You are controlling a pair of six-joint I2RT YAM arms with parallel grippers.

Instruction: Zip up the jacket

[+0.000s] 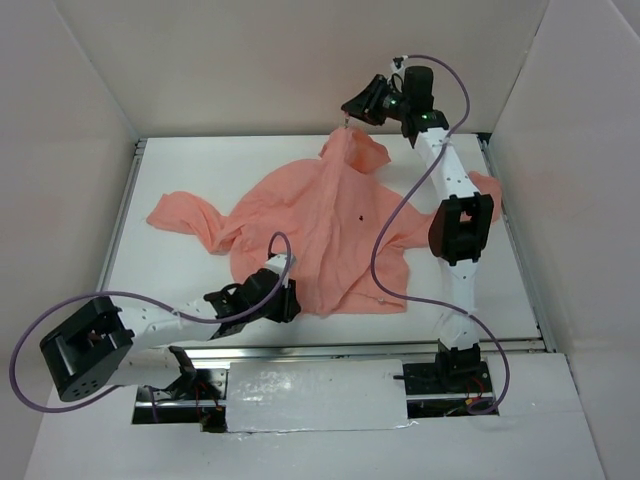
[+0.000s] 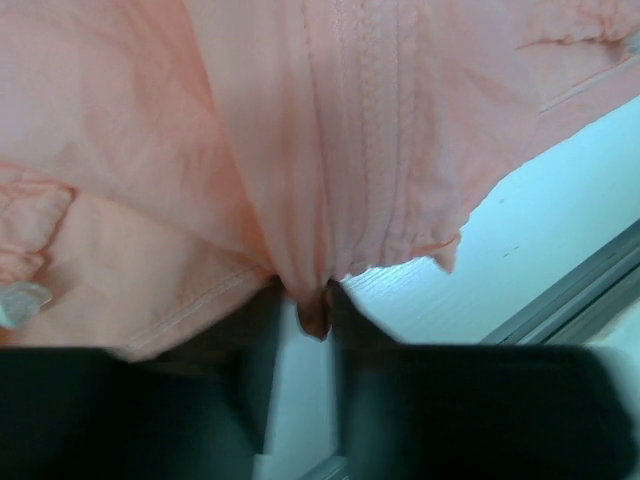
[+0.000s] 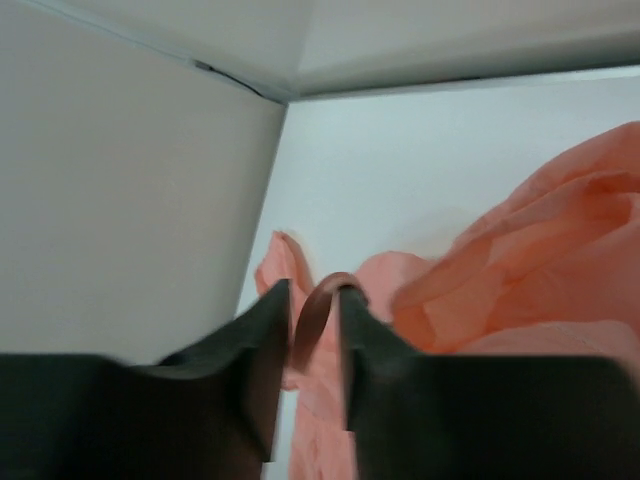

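Surface: a white table [image 1: 200, 170] is boxed in by pale walls [image 1: 300, 60], with both arm bases mounted at its near edge.
Jacket: the salmon-pink jacket [image 1: 330, 230] is spread crumpled across the middle of the table, with one sleeve [image 1: 180, 213] thrown out to the left and a tiny dark chest mark [image 1: 360, 216] facing up.
Left gripper: the left gripper [image 2: 305, 310] is set at the near hem. Its jaws are drawn almost together, and a bunch of hem fabric is pinched between them.
Right gripper: the right gripper [image 3: 315, 300] is placed at the far end of the garment, close to the back wall. Its jaws are narrowed onto an upright fold of pink cloth.
Seen from above only: the garment's full outline, stretched between the two grippers.
Seen from the wrists only: a stitched zipper strip [image 2: 375, 130] is shown running away from the left jaws. The cloth caught inside each pair of jaws is also shown.
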